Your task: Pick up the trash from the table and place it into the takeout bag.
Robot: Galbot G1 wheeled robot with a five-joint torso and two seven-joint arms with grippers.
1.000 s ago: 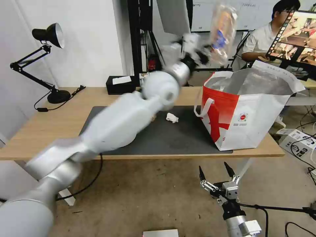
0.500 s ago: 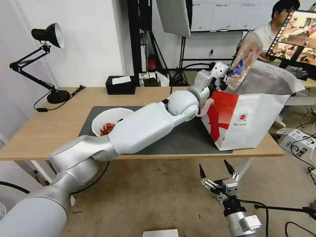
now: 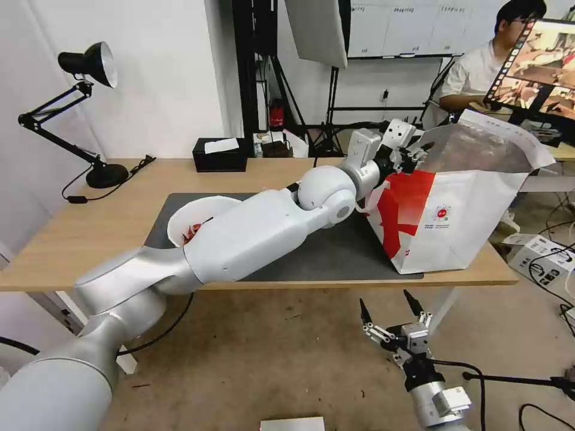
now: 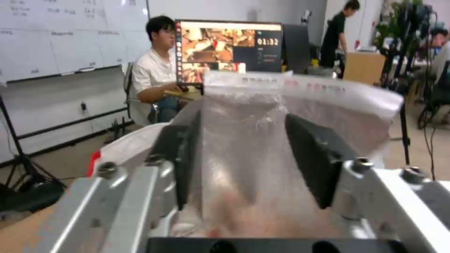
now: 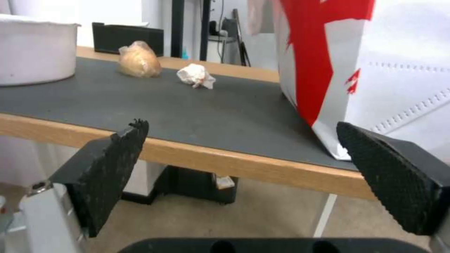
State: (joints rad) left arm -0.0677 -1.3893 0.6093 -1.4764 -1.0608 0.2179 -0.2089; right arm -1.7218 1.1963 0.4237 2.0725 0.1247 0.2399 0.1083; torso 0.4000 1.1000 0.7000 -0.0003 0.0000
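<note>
Lowered since before, left pincer [image 3: 415,157] spreads at takeout bag [image 3: 455,215] rim.

White walls, a black desk lamp [image 3: 90,63], bare concrete floor [image 3: 269,359].

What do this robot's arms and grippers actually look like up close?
The left arm has smooth glossy white shells, silver-grey sections and a rounded ball-like joint. The left gripper has a silver metal frame with bolts and black fingers. The right gripper matches it: pointed black fingers with textured pads, on a silver wrist with a black cable.
</note>
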